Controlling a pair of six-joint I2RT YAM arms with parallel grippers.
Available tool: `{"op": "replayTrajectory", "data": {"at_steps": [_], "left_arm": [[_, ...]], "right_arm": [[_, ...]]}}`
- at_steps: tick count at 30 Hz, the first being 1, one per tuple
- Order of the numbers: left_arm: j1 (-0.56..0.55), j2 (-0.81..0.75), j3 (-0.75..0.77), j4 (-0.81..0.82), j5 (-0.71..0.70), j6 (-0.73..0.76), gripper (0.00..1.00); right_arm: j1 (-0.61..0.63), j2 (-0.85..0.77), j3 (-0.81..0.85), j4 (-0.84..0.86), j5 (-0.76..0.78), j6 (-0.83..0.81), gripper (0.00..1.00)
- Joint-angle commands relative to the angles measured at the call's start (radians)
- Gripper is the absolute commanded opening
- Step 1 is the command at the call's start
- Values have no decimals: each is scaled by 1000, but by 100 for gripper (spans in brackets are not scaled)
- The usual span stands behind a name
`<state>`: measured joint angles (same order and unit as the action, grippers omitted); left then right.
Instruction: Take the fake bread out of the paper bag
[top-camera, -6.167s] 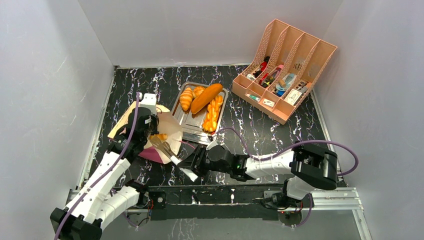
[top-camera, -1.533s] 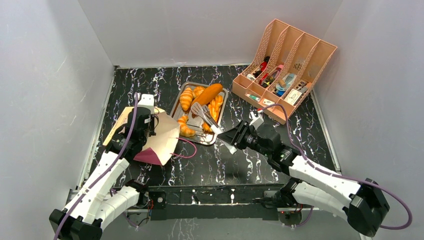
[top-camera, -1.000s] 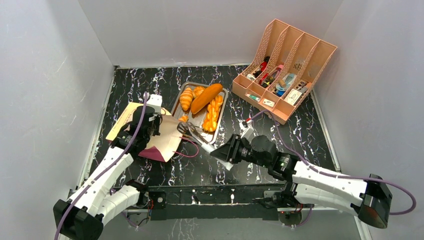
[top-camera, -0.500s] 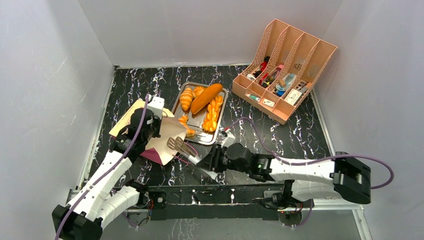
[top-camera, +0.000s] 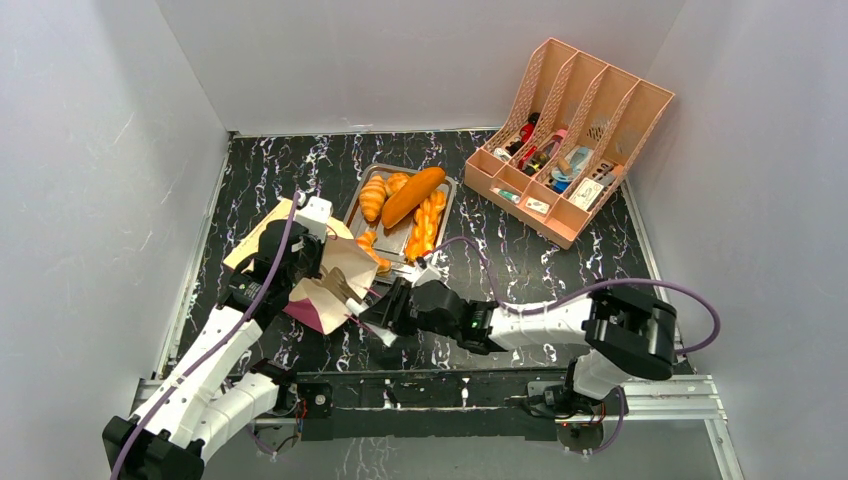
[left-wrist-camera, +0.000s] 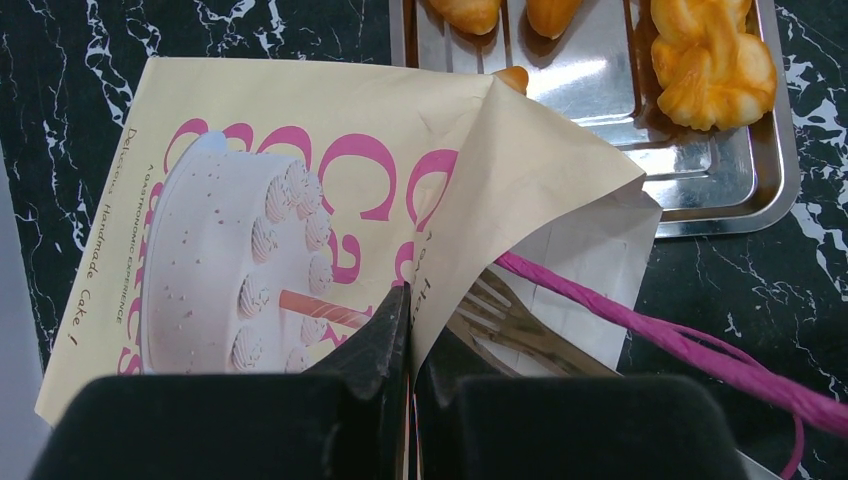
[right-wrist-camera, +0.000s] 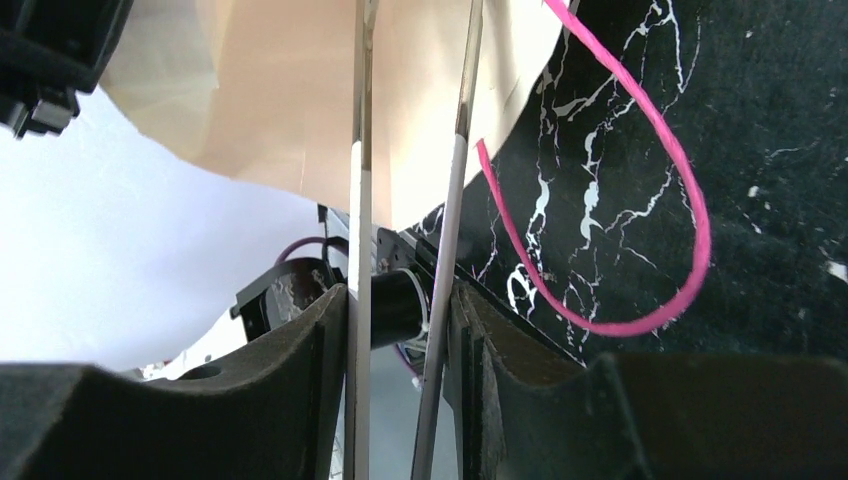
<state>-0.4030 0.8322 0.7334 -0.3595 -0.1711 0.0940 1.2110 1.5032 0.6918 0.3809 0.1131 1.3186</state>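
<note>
The cream paper bag (top-camera: 335, 283) with the magenta lower part lies on its side left of the metal tray (top-camera: 392, 250). My left gripper (top-camera: 300, 252) is shut on its upper mouth edge and holds it open. The left wrist view shows the bag's cake print (left-wrist-camera: 240, 220) and the jaws (left-wrist-camera: 410, 315) pinching the paper. My right gripper (top-camera: 388, 308) is shut on metal tongs (top-camera: 343, 288), whose tips reach into the bag mouth (left-wrist-camera: 505, 312). On the tray lie a croissant (top-camera: 372, 196), a baguette (top-camera: 412, 195), a braided loaf (top-camera: 425, 228) and a small roll (top-camera: 370, 250). No bread shows inside the bag.
A peach file rack (top-camera: 565, 140) with small items stands at the back right. The bag's pink cord handle (right-wrist-camera: 640, 200) loops over the black marble table between bag and tray. Grey walls close in the left, back and right sides.
My right arm swung back from the tray to the bag with the tongs, whose tips are now inside the mouth. A small roll now lies on the tray. My left gripper keeps hold of the bag.
</note>
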Motion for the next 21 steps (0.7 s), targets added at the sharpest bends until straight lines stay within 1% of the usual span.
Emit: {"op": "replayTrajectory", "data": {"at_steps": [1, 5, 13, 21], "left_arm": [[1, -8, -3, 1, 34, 0, 0], [1, -9, -2, -1, 42, -15, 0], [1, -8, 18, -26, 39, -41, 0], [1, -15, 31, -47, 13, -66, 0]], "right_arm": [[8, 48, 89, 149, 37, 98, 36], [9, 107, 127, 171, 54, 149, 36], [9, 211, 226, 145, 74, 151, 37], [9, 232, 238, 120, 94, 151, 37]]}}
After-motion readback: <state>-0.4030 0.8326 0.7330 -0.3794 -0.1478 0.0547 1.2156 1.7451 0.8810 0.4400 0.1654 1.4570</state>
